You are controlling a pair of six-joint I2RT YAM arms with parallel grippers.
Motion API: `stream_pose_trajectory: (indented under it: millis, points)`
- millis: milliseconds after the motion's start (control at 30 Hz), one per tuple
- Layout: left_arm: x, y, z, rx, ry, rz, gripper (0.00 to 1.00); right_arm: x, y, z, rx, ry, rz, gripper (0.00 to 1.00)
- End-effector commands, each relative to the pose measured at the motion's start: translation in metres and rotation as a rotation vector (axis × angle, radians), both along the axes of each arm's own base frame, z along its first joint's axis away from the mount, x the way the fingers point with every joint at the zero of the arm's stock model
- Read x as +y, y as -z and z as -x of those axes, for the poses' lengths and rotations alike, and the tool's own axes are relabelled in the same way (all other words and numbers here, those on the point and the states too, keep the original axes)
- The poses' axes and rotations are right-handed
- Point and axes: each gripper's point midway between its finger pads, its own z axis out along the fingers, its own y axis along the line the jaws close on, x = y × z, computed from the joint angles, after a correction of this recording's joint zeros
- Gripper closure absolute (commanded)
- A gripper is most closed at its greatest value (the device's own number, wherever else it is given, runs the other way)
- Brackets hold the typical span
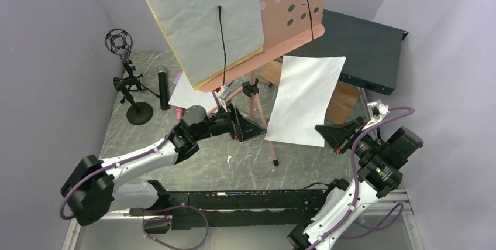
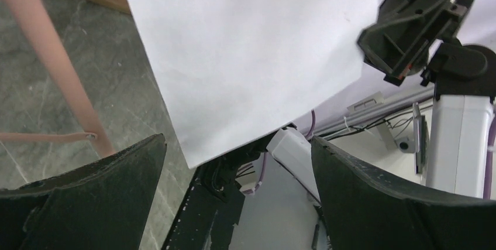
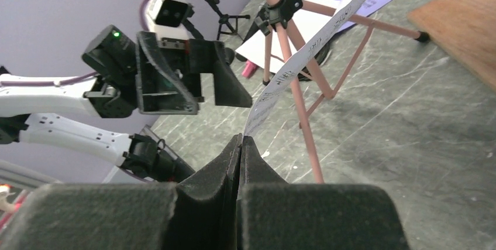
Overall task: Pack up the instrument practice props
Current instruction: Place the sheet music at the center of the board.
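The pink perforated music desk (image 1: 292, 4) stands on its tripod legs (image 1: 260, 106) and carries a white page (image 1: 199, 16) over a yellow one. My right gripper (image 1: 327, 134) is shut on the lower corner of a loose white sheet-music page (image 1: 304, 98), held up in the air; the wrist view shows the page (image 3: 304, 51) edge-on, rising from the closed jaws (image 3: 241, 141). Left of that page, my left gripper (image 1: 248, 128) stands open and empty, with the page's (image 2: 251, 57) lower edge above its fingers (image 2: 237, 162). A black microphone (image 1: 162, 86) lies flat beside a black mic holder (image 1: 126, 74).
A dark teal rack box (image 1: 362, 45) lies at the back right, with a brown wooden board (image 1: 342, 100) in front of it. More pages (image 1: 190, 92) lie on the table under the desk. A black rail (image 1: 234, 200) runs along the near edge. Purple walls close both sides.
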Motion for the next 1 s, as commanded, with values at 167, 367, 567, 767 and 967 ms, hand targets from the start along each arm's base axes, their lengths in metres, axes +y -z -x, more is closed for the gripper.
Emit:
stream_pose_trajectory:
  millis: [167,367,567,767,967]
  points:
    - [-0.015,-0.002,-0.013,0.215,-0.085,0.055,0.0,0.026,-0.028,0.025,0.007,-0.131,-0.106,1.0]
    - [-0.018,-0.005,-0.012,0.267,-0.079,0.115,0.01,0.031,-0.037,0.03,0.007,-0.141,-0.1,1.0]
    - [-0.027,-0.028,-0.013,0.308,-0.024,0.256,0.02,0.033,-0.036,0.032,0.006,-0.149,-0.098,1.0]
    - [-0.035,-0.042,-0.016,0.363,0.033,0.386,0.14,0.033,-0.03,0.033,0.025,-0.154,-0.111,1.0]
    - [-0.037,-0.046,-0.014,0.404,0.082,0.444,0.16,0.031,-0.024,0.031,0.026,-0.163,-0.106,1.0]
